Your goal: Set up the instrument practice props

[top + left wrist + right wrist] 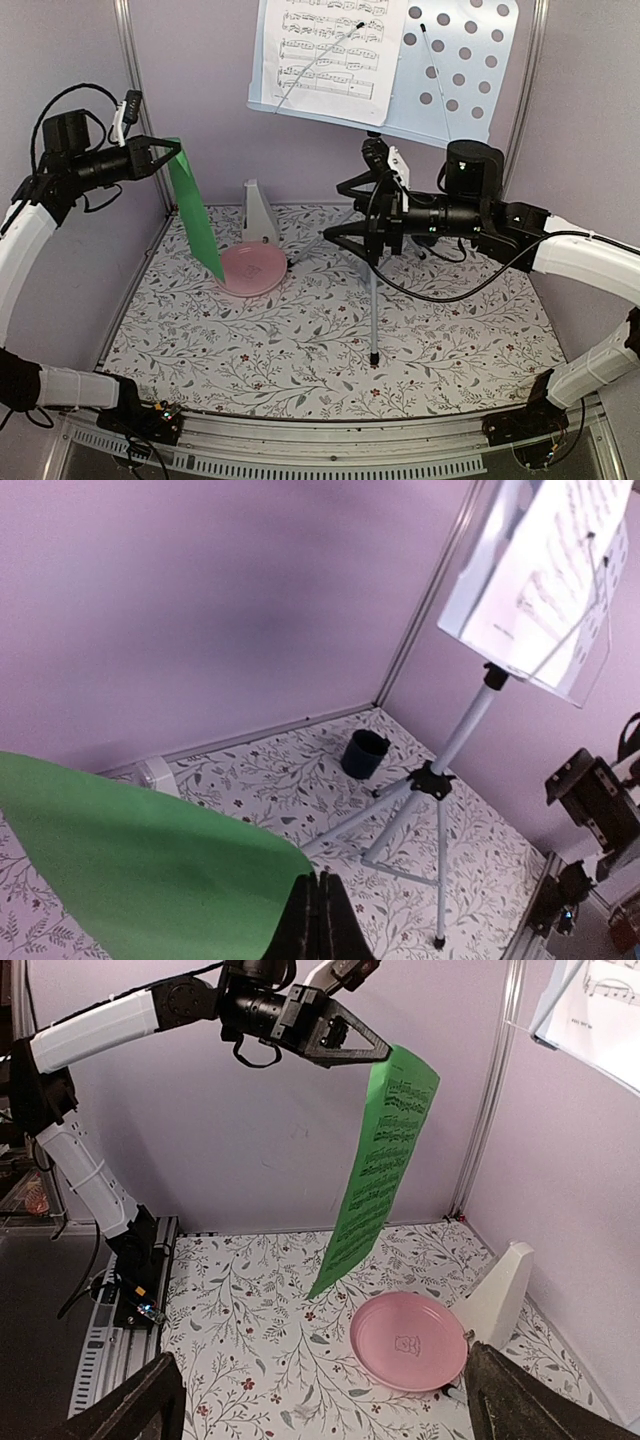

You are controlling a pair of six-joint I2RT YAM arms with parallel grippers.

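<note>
The pale blue-grey perforated music stand (455, 70) stands on its silver tripod (372, 300) at the back right. The white music sheet (325, 50) rests on it. My left gripper (168, 150) is shut on the top corner of the green music sheet (198, 215), which hangs in the air above the left of the table. The left wrist view shows the shut fingers (318, 915) pinching the green sheet (130, 870). The white pyramid metronome (260, 212) stands at the back. My right gripper (333, 209) is open and empty beside the tripod, facing the green sheet (385, 1170).
A pink plate (253, 268) lies in front of the metronome, under the green sheet's lower tip. A dark blue mug (365, 752) stands behind the tripod near the back corner. Purple walls enclose the back and sides of the floral table (300, 350).
</note>
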